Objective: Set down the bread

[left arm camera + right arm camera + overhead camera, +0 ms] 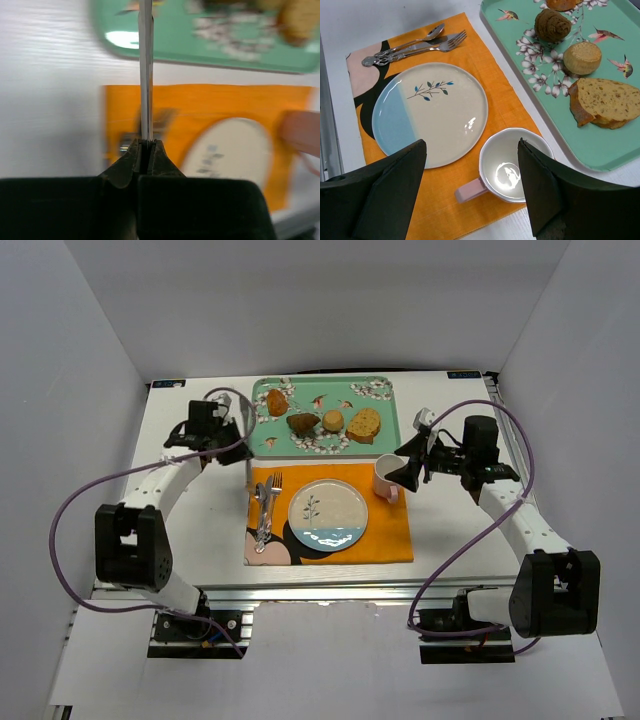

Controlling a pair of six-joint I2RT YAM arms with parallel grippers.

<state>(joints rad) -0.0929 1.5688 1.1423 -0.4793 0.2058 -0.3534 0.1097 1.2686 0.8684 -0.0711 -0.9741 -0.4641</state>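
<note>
The bread, a small round golden-tan bun (333,421), sits on the teal flowered tray (388,425) at the back of the table. It also shows in the right wrist view (582,57). My right gripper (405,472) is open and empty, hovering over a pink mug (512,167), with the bun ahead and to the left of its gripper (471,145). My left gripper (243,440) is by the tray's left edge. In the left wrist view it (146,142) is shut on a thin flat metal utensil (145,75) seen edge-on.
On the tray are also a dark brown wedge (552,24), a large tan slice (607,102) and an orange-brown piece (277,402). An orange placemat (385,535) holds a white and blue plate (328,515), cutlery (265,505) and the mug (387,478). White walls enclose the table.
</note>
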